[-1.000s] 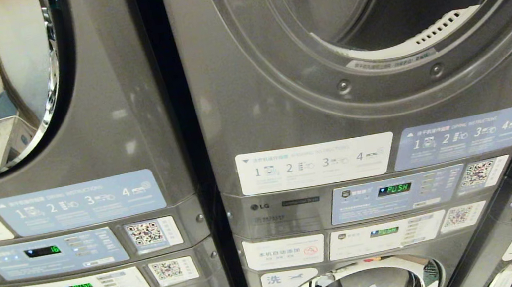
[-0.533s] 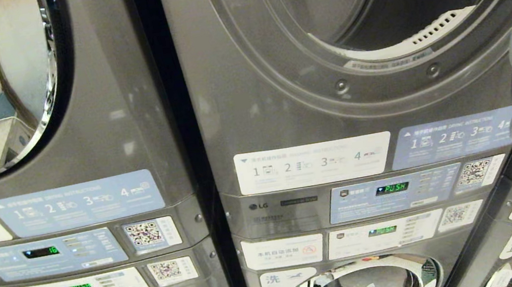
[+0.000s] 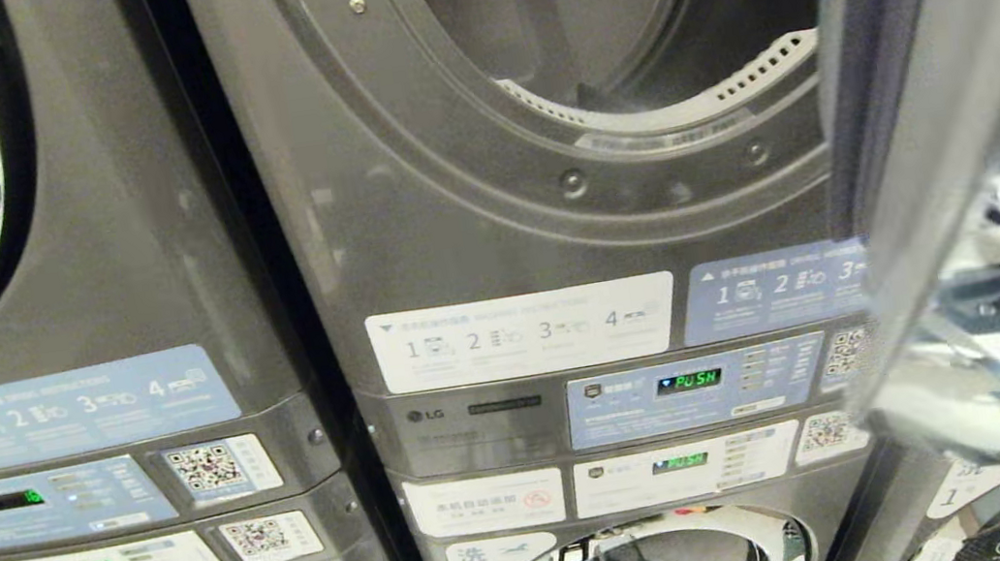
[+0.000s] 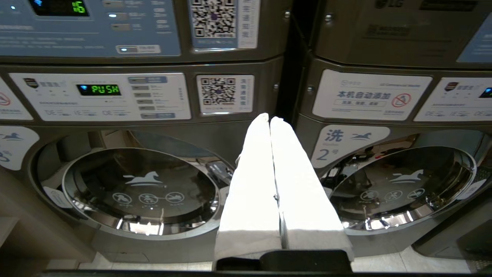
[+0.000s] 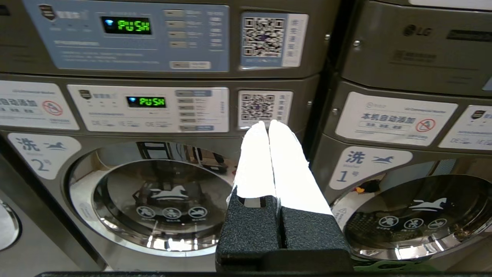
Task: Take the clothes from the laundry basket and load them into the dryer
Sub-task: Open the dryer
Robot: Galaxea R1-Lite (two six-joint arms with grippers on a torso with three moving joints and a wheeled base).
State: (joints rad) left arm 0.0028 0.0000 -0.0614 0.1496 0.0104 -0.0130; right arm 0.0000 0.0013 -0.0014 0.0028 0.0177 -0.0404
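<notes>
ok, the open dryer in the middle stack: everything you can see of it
The dryer is dark grey metal, top unit of the middle stack. Its round opening is open; no clothes visible in the part of the drum that shows, with a perforated white lint guard at the lower lip. Its glass door hangs open at right. The display reads PUSH.

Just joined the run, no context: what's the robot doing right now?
Nothing is being handled. The robot faces a row of stacked laundry machines; the dryer in the middle stack has its drum opening exposed, with the open door at the right edge of the head view. No clothes are in view, and only part of a green basket shows, below washer 1. The left gripper and right gripper are both shut and empty, held low in front of the washer doors of the lower machines.
</notes>
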